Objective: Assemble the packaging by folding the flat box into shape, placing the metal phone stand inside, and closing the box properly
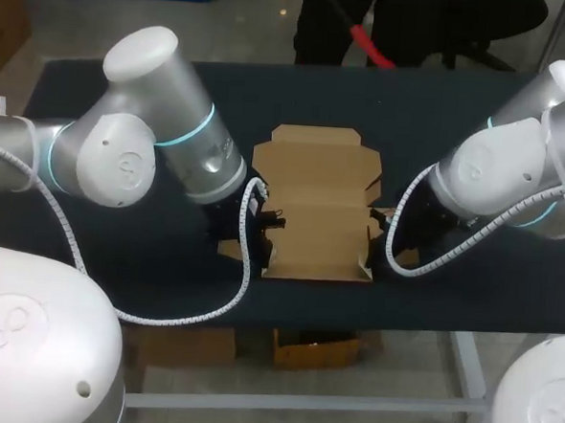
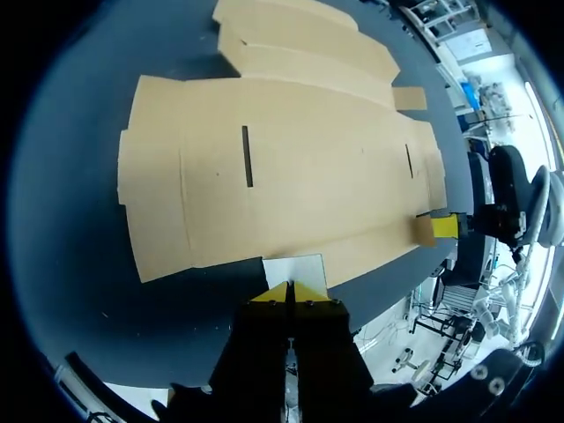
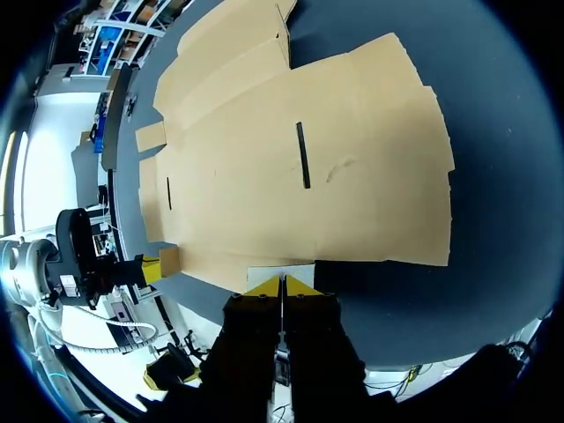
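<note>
The flat brown cardboard box [image 1: 312,194] lies unfolded in the middle of the table, with a narrow slot [image 2: 247,157] cut near each end. My left gripper [image 1: 265,226] is at the box's left edge, low over the table. In the left wrist view this gripper [image 2: 291,291] is shut, its yellow tips pinching a small pale side flap [image 2: 295,267]. My right gripper [image 1: 382,239] is at the opposite edge. It is also shut [image 3: 282,286] and pinches the small flap [image 3: 280,270] on that side. The phone stand is not in view.
The box rests on a dark table [image 1: 461,117], and the box's near edge lies close to the table's front edge [image 1: 429,321]. Bare tabletop stretches to the far left and far right of the box. White cables [image 1: 245,276] hang from both wrists.
</note>
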You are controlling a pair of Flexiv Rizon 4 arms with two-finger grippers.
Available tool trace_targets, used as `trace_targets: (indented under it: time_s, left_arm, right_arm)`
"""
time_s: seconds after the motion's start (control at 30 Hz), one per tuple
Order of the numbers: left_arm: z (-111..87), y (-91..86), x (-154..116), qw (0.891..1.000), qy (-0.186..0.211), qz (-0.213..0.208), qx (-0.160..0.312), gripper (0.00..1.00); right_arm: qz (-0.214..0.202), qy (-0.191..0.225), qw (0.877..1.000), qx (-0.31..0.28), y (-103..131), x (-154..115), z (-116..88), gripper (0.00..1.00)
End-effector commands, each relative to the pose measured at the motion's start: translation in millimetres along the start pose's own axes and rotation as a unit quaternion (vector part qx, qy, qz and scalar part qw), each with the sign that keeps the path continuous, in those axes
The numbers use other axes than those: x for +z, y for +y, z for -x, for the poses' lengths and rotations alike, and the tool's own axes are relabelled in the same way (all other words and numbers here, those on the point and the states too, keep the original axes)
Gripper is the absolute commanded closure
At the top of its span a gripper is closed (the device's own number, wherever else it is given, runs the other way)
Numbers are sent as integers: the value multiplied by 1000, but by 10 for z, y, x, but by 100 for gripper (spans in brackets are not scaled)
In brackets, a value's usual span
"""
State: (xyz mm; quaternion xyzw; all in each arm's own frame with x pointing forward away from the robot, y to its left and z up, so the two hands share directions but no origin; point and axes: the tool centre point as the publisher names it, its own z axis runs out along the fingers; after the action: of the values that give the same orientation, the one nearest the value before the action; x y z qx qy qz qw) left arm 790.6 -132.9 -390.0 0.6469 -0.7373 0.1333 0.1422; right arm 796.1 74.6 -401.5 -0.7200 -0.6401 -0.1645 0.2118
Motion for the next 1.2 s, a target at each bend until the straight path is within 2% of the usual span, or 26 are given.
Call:
trace_targets:
  time_s: [0.03,1.2]
  left_arm:
    - [-34,31,13,1000,-5,-3,1,100]
    - [-124,30,141,1000,8,-18,24,100]
  right_arm:
    - [4,-7,1000,1,-56,7,-20,100]
    - [-15,-25,1000,-11,-24,203,-62,100]
